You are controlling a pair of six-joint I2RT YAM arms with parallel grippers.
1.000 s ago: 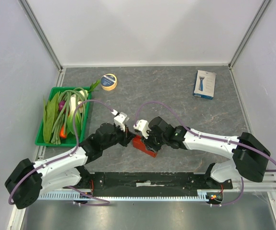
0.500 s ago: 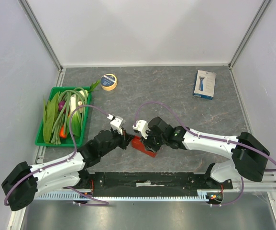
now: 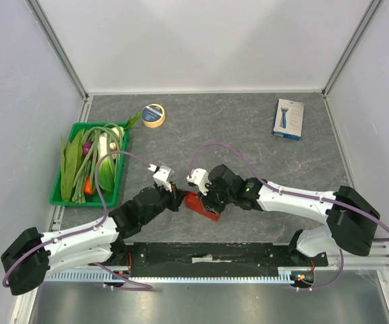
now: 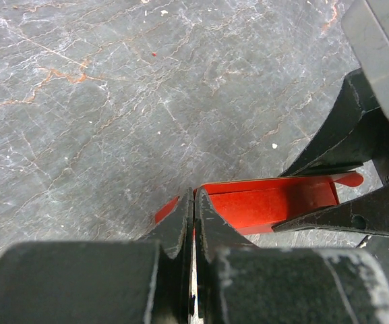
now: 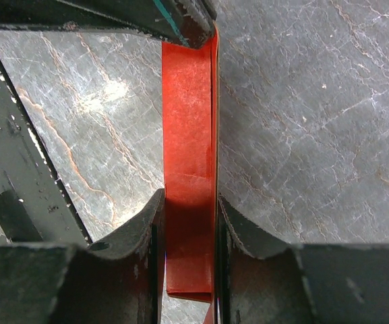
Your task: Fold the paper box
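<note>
The right pincer (image 5: 189,202) pinches the paper box (image 5: 187,121) across its narrow width, a pad on each long side. The left pincer (image 4: 193,202) is pressed together at the box's far end, perhaps nipping a flap (its wrist view cannot settle that). The thin, glossy red card looks light, slippery and quick to crease, so holds belong on flat panels beside fold lines, not on tabs. It is between the two pincers. Open room lies beyond, with the green tray (image 3: 63,202), tape roll (image 3: 154,115) and razor box (image 3: 288,119) well apart.
</note>
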